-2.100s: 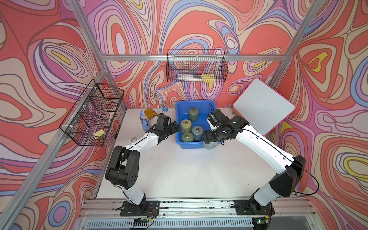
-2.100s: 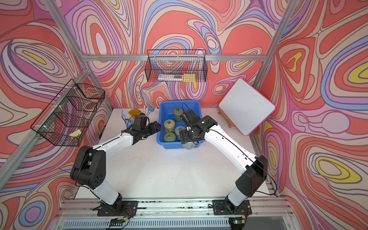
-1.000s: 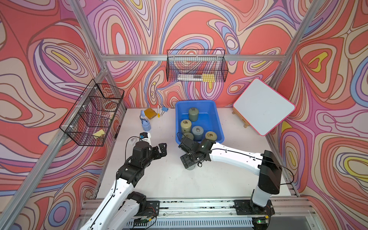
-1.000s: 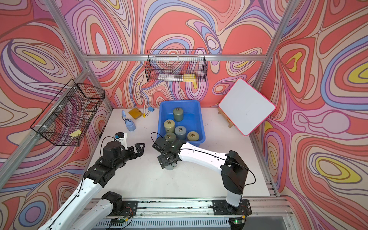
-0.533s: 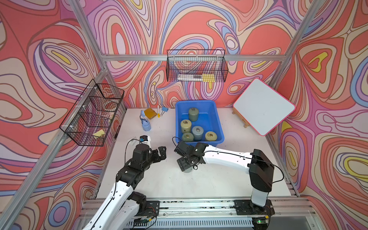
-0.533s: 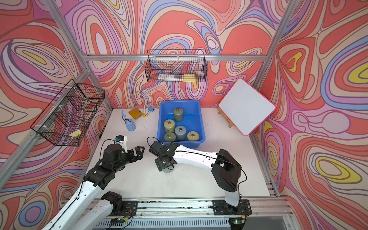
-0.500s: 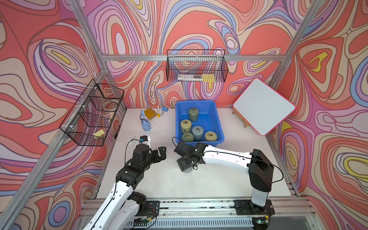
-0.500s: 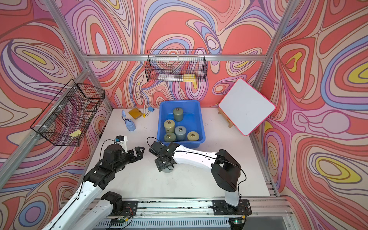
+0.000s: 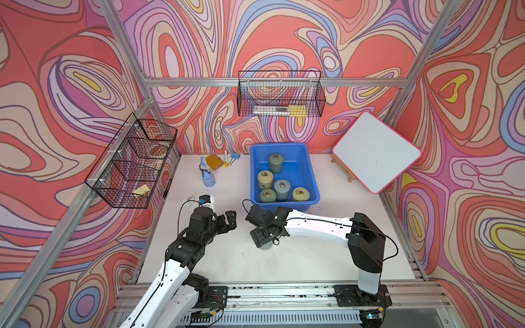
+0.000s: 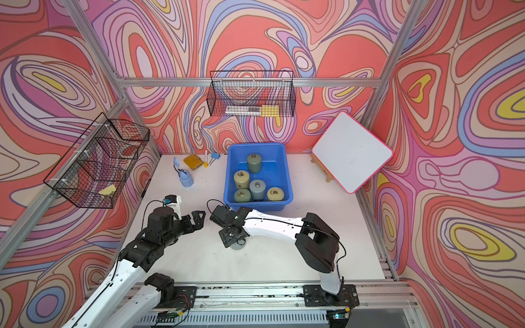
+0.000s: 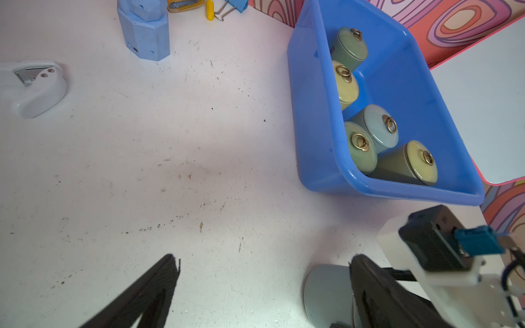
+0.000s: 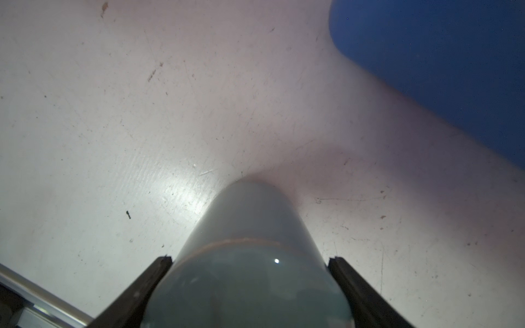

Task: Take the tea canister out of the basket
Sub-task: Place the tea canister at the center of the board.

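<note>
Right gripper (image 12: 250, 262) pinches the grey canister (image 12: 247, 221), now out of the basket (image 9: 284, 203) near the table's (image 9: 298, 269) middle; left gripper (image 11: 264, 259) stays spread.

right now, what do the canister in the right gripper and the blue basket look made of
The tea canister in the right gripper: likely glazed ceramic, glossy grey-blue with a highlight and bare brownish lid seam. The basket: moulded plastic, smooth semi-gloss, rolled rim.
</note>
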### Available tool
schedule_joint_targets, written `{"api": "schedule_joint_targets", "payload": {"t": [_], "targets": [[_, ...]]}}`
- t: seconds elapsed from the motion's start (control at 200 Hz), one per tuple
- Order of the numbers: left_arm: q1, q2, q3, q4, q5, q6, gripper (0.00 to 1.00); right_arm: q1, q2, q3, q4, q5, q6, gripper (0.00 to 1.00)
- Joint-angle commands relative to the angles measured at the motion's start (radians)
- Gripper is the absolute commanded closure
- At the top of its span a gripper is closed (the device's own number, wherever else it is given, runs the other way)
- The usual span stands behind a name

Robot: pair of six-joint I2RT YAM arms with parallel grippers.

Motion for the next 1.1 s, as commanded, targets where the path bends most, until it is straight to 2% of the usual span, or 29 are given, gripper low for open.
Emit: {"api": "schedule_joint_targets", "payload": {"t": [0.0,0.28,0.295,0.335,0.436,0.706,0.961,1.016,1.096], "targets": [[-0.002,-0.002,-0.006,-0.003,-0.019,0.021,0.01,0.009,0.007,0.017,0.033,0.01,0.012,0.32],[-0.002,-0.038,-0.004,-0.027,-0.03,0.031,0.01,0.008,0.024,0.037,0.018,0.014,0.008,0.16],[-0.001,-0.042,-0.004,-0.028,-0.03,0.032,0.01,0.008,0.025,0.039,0.018,0.014,0.008,0.11],[-0.002,-0.05,-0.004,-0.031,-0.033,0.033,0.01,0.008,0.025,0.039,0.016,0.014,0.008,0.06],[-0.001,-0.067,-0.005,-0.035,-0.034,0.037,0.01,0.008,0.022,0.045,0.01,0.017,0.009,0.02],[-0.001,-0.08,-0.008,0.002,-0.027,0.062,0.01,0.008,-0.021,0.074,-0.013,0.014,0.009,0.02],[-0.001,-0.057,-0.038,0.133,-0.002,0.118,0.01,0.008,-0.125,0.135,-0.065,0.044,-0.034,0.02],[-0.002,-0.051,-0.042,0.206,-0.001,0.118,0.01,0.004,-0.134,0.159,-0.086,0.069,-0.051,0.02],[-0.003,-0.041,-0.115,0.297,0.005,0.114,0.01,-0.013,-0.134,0.201,-0.132,0.105,-0.074,0.02]]}}
